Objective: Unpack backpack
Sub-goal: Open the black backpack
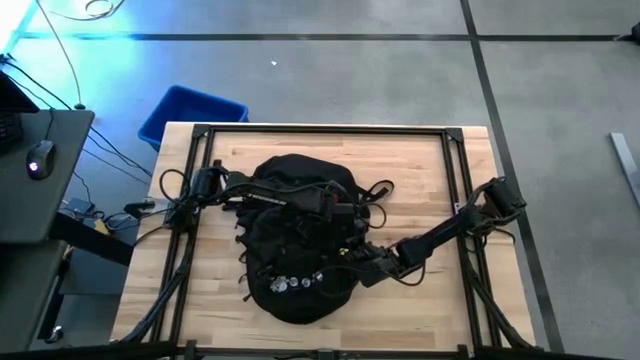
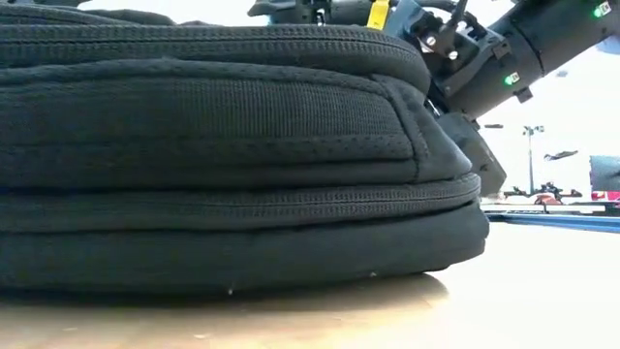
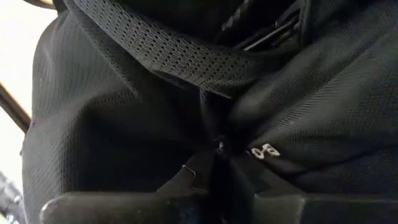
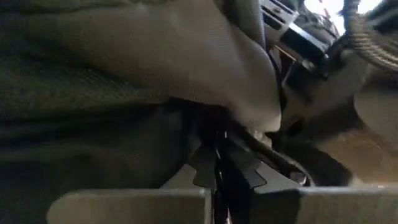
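The large black backpack lies flat in the middle of the table, its row of small pins toward the near edge. In the low view its zipped side fills the picture. My left gripper reaches from the left across the pack's far part and is shut on black fabric. My right gripper comes in from the right at the pack's right edge and is shut on the pack's edge, next to the grey lining. My left gripper pinches a pucker of the backpack's black outer fabric between its two fingers, just below a mesh strap. The fabric draws into creases toward the fingertips. My right gripper pinches the backpack's right edge between its two fingers, where grey lining meets dark fabric. It comes from the table's right side; what exactly sits between the fingers is hidden by them.
A blue bin stands on the floor beyond the table's far left corner. A desk with a mouse is to the left. Bare wood shows along the table's right part and near the camera.
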Controlling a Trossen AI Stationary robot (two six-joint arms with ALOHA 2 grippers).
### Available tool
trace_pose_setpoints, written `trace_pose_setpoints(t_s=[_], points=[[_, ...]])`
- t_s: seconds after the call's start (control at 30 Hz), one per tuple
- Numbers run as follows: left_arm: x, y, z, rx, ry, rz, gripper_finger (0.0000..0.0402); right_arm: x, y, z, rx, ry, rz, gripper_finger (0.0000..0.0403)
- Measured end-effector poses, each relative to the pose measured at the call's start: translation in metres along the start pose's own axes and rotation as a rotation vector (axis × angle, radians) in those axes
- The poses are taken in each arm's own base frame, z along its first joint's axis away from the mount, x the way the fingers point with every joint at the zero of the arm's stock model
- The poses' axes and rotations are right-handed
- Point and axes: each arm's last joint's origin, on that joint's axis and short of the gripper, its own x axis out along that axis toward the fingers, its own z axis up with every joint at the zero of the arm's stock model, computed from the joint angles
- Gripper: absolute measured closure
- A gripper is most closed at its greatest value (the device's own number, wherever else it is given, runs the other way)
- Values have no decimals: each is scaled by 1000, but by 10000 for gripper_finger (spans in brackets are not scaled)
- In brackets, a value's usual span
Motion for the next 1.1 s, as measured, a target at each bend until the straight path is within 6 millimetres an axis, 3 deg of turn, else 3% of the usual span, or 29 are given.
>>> trace_pose_setpoints(t_s=[0.2,0.57,0.77,0.93,1.1], points=[[4,0,-8,-84,65,0,401,-8,0,2,84,-7,12,403],[1,-8,-29,-166,88,136,401,-46,-5,12,210,-56,97,403],[6,-5,-68,-275,213,238,401,-72,4,21,242,-140,262,403],[23,-16,-104,-427,296,262,401,-96,4,35,239,-201,205,403],[29,-24,-113,-630,272,275,401,-99,2,47,257,-225,241,403]])
